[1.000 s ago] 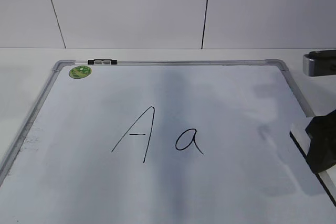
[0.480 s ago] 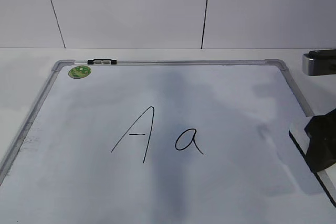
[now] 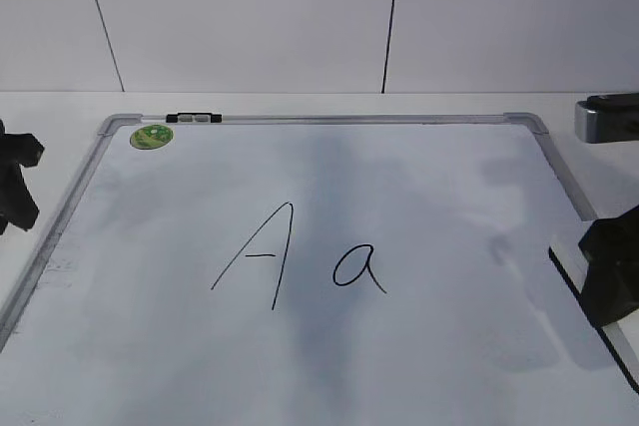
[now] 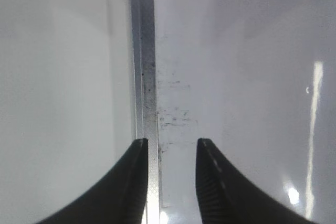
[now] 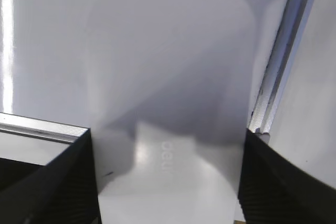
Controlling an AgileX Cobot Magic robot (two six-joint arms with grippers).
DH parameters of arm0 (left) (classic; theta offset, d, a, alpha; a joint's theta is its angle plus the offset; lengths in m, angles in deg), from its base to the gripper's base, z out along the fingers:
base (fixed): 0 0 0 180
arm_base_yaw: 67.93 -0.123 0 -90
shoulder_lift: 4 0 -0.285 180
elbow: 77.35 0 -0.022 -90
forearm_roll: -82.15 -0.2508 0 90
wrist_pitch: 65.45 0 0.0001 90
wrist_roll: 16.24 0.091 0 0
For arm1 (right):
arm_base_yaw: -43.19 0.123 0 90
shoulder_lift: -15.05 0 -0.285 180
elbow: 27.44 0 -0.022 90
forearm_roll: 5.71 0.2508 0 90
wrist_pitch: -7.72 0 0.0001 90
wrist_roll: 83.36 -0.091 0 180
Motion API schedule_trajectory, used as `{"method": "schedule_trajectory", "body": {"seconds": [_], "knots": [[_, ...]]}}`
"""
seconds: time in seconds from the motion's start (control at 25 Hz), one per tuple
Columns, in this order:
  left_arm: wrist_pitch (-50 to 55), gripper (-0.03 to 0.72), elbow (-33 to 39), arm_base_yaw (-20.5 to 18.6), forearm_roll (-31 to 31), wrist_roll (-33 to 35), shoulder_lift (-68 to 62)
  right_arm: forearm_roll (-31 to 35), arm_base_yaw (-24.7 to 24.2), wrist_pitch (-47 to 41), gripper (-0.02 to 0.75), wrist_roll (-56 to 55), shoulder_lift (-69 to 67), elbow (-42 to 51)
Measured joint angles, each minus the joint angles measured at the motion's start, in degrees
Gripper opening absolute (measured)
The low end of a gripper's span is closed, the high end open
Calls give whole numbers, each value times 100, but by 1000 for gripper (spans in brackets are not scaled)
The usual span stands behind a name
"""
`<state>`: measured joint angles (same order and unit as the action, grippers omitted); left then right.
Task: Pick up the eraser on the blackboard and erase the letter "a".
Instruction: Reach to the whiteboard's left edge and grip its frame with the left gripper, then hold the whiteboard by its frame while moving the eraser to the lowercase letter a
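The blackboard [image 3: 180,366] has a smooth, glossy white writing face that throws back bright streaks of light, with faint grey smudging and dark specks near its left edge. Its frame is brushed grey metal with a dull sheen, capped by rounded grey plastic corners. The green sticker [image 3: 152,136] looks like shiny printed paper. The eraser [image 5: 168,182] is smooth white plastic with a soft gloss and faint grey lettering. Both the left hand [image 4: 170,145] and right hand [image 5: 165,145] have matt black plastic fingers [image 4: 220,182] with finely ribbed inner faces. The bench [image 3: 60,112] is plain matt white.
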<state>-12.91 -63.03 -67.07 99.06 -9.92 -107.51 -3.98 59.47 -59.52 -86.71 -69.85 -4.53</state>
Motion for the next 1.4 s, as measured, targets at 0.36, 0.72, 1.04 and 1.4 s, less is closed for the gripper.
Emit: {"method": "schedule_trajectory", "body": {"seconds": [0.36,0.72,1.04,1.4], "knots": [[-129,235,-8,0,-11,13,-671,9,0,0,568,0,0,0],[-271,235,-13,0,-148,13,-892,9,0,0,568,0,0,0],[-315,235,-22,0,-197,13,-1044,9,0,0,568,0,0,0],[-388,235,-35,0,-197,1,-1158,9,0,0,568,0,0,0]]}}
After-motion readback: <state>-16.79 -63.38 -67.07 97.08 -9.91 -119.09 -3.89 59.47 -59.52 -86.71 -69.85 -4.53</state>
